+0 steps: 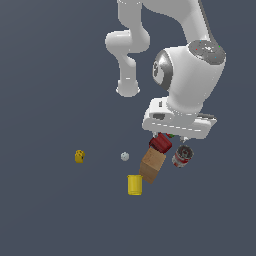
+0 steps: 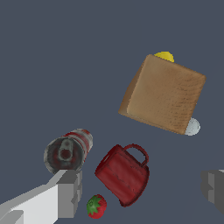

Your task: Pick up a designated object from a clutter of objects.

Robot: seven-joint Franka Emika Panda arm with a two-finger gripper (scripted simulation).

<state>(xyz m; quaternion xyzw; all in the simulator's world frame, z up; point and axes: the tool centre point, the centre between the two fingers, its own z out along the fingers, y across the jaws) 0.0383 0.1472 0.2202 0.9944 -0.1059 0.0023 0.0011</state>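
The designated object, a small can (image 2: 68, 151) with a red-and-white label and a grey metal end, sits at the edge of the clutter of objects; in the exterior view the can (image 1: 182, 156) is just below the hand. My gripper (image 2: 140, 190) is open and holds nothing. It hovers over the dark-red cup (image 2: 124, 175), which shows between the two fingers. One grey finger (image 2: 65, 194) is right beside the can, which lies outside the gap. In the exterior view my gripper (image 1: 172, 136) is mostly hidden under the white hand, above the red cup (image 1: 161, 143).
A brown box (image 2: 164, 94) stands beyond the cup, with a yellow cylinder (image 2: 164, 56) and a white ball (image 2: 192, 127) peeking from behind it. A tiny strawberry (image 2: 96, 206) lies by the cup. A small yellow piece (image 1: 79, 156) sits apart toward the exterior view's left.
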